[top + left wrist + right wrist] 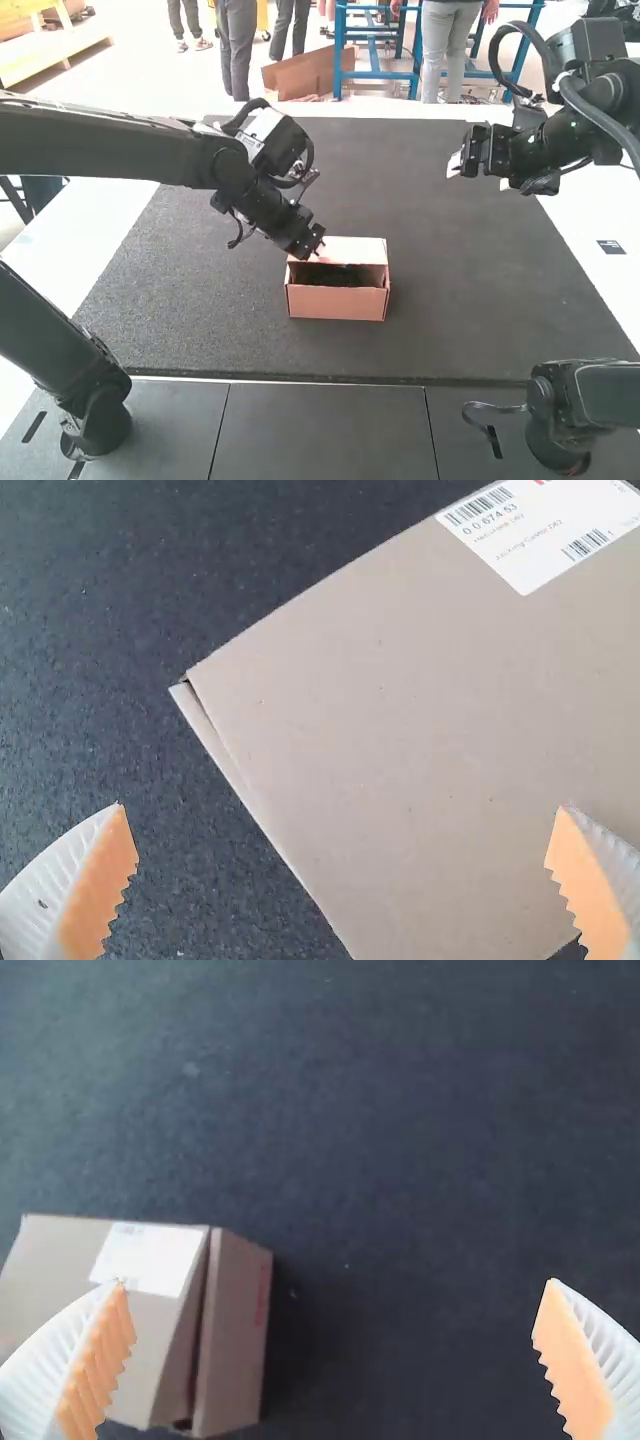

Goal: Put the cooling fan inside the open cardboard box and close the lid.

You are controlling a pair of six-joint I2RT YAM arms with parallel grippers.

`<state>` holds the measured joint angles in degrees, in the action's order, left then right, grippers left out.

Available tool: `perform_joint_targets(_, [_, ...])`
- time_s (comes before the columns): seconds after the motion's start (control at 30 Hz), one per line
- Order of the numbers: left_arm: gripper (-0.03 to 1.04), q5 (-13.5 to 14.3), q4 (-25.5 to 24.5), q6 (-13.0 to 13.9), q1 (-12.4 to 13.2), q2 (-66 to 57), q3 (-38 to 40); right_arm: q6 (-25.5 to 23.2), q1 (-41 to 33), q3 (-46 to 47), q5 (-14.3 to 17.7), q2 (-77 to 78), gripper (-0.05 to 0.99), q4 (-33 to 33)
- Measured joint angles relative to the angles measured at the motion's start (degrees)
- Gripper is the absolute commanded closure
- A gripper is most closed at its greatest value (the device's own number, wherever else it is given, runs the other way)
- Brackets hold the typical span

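Observation:
An open brown cardboard box [337, 298] stands in the middle of the black mat. Its lid [352, 249] is raised at the far side. Something dark [333, 273] lies inside; I cannot make out its detail. My left gripper [310, 241] is at the box's far left corner, next to the lid, and stands open. In the left wrist view the lid's brown face [420, 730] with its white label [540, 525] spans the space between the open fingers [95, 880]. My right gripper [456, 163] hangs open well above the mat to the right, and its view takes in the box [140, 1360].
The black mat [480, 280] covers the table around the box. White table edges lie at the left and right. A small black marker [611, 246] sits on the right white edge. The arm bases stand at the near corners.

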<state>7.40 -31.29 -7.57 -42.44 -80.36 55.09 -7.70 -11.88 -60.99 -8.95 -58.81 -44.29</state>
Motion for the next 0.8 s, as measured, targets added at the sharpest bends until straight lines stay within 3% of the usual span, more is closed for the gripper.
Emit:
perform_joint_targets(0.23, [0.04,-0.4,5.0,-0.2,-2.9,0.0,-7.3,-0.9,0.0,0.7,-2.2,0.0,0.02,-1.7])
perform_joint_targets(0.4, [0.04,-0.9,10.0,-0.2,-3.3,0.1,-11.0,-0.9,0.0,1.8,-2.3,0.0,0.02,-2.8])
perform_joint_targets(0.53, [0.04,-1.0,9.8,-0.2,-3.3,0.3,-10.8,-0.8,0.0,1.9,-2.4,0.0,0.02,-2.4])
perform_joint_targets(0.67, [0.04,-1.0,9.4,-0.2,-1.3,2.4,-4.9,0.1,0.0,2.0,-2.5,0.0,0.02,-0.3])
perform_joint_targets(0.8, [0.04,-1.1,16.2,-0.2,3.2,9.9,3.3,2.6,0.0,3.8,-2.5,0.3,0.02,4.2])
